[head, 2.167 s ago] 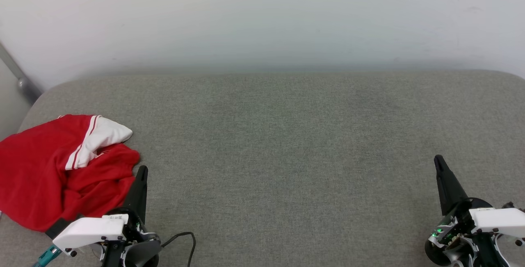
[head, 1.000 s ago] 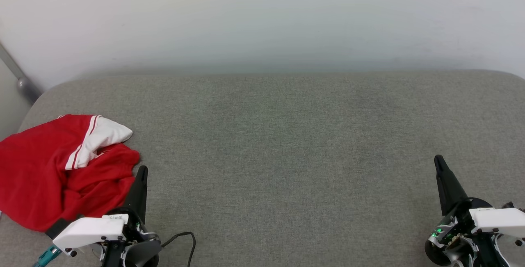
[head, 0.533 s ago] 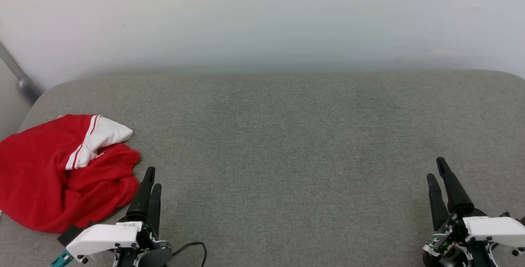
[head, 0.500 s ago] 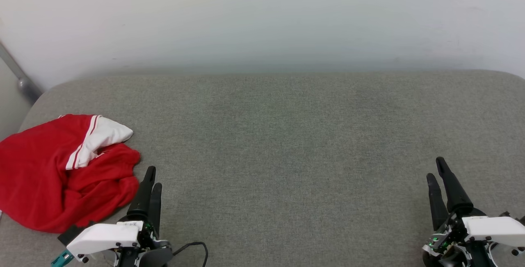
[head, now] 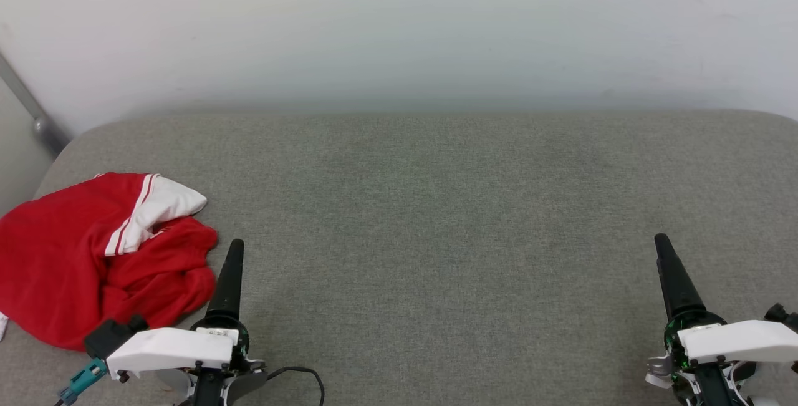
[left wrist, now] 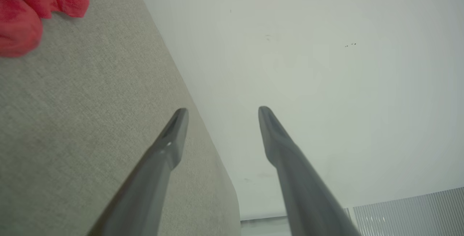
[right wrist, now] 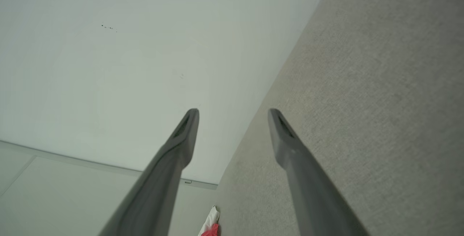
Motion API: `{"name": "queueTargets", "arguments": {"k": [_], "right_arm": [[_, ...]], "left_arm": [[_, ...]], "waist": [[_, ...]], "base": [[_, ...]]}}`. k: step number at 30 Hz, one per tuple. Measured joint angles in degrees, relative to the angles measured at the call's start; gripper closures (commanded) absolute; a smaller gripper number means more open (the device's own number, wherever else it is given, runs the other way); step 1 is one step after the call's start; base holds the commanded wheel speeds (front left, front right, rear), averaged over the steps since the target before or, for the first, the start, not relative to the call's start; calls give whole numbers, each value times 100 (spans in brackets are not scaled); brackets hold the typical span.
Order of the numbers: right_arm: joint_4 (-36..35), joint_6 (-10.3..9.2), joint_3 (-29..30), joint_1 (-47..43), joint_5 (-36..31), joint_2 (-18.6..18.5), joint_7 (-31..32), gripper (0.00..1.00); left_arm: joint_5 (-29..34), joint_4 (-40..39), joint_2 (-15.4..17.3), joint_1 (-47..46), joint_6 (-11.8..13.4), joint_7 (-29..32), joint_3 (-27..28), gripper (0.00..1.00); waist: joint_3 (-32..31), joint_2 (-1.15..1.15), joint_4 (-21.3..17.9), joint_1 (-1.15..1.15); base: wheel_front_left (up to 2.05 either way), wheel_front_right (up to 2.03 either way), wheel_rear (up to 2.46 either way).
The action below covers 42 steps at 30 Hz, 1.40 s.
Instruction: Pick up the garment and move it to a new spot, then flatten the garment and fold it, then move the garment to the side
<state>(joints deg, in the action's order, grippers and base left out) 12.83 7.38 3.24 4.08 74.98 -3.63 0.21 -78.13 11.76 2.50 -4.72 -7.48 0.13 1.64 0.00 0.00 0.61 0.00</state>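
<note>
The garment, a red T-shirt with a white sleeve and striped trim, lies crumpled at the left end of the grey cushion. My left gripper hovers just right of the shirt's near edge, apart from it. In the left wrist view this gripper is open and empty, with the garment at the upper left. My right gripper is far off at the lower right. It too is open and empty, and a bit of the garment shows far behind it.
A white wall rises behind the cushion. A grey metal pole leans at the far left. A black cable loops by my left wrist. The cushion's rounded left corner lies just beyond the shirt.
Both wrists have rolled: half a second ago each gripper showed two fingers side by side, now each is edge-on. The left gripper has edged forward. The garment lies as before.
</note>
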Motion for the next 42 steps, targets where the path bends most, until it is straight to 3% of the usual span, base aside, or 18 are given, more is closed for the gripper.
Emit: {"name": "queueTargets", "arguments": {"k": [18,42], "right_arm": [[-280,0,-113,-56,-2784,12,-257,0],[-616,2,-76,-119,-4932,64,-218,0]], "left_arm": [[2450,-144,7,-43,67,-379,-367,0],[4799,-148,224,-168,282,-789,-833,0]], "waist": [[-26,0,51,0],[-29,0,108,0]], "base": [[0,0,0],[0,0,0]]}}
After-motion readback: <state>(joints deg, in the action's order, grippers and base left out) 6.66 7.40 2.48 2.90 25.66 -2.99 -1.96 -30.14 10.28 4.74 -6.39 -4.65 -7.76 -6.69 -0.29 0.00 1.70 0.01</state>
